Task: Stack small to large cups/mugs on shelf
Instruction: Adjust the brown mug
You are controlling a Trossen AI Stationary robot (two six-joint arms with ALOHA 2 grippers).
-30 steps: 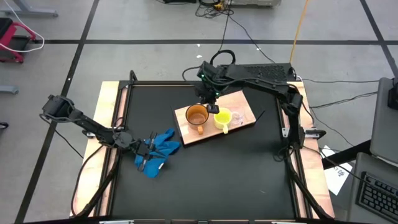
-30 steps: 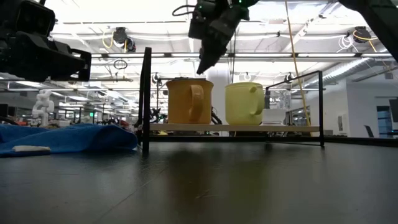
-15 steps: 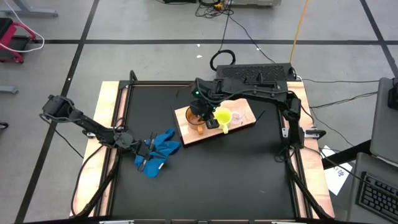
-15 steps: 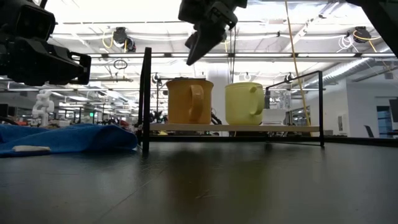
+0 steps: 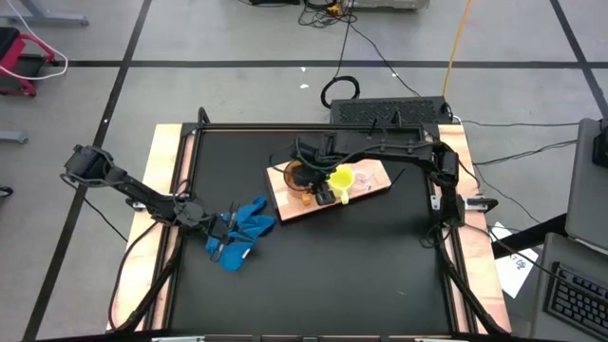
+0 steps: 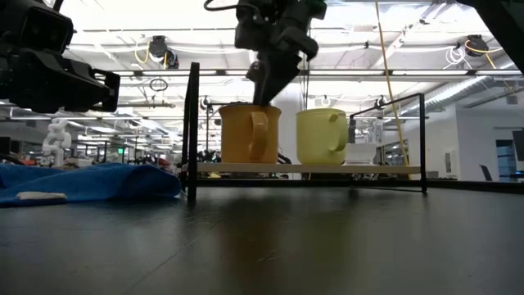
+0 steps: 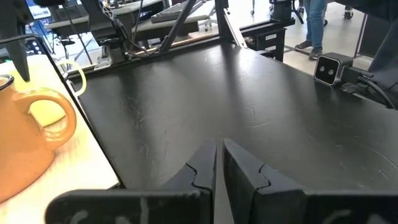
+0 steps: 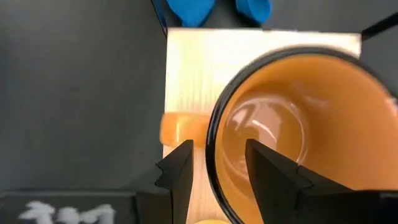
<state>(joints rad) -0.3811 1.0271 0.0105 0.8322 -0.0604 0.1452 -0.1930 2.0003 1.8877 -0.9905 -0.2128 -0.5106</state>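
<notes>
- High view: the shelf lies on the bench; on it the orange mug stands beside the yellow mug, the clear cup beyond. The right gripper hangs over the orange mug.
- Low view: the right gripper points down at the orange mug's rim, the yellow mug just beside.
- Left wrist view: the left gripper rests away from the orange mug, fingers together.
- Right wrist view: the right gripper stands apart, straddling the orange mug's wall near its handle; it should descend squarely before closing.
</notes>
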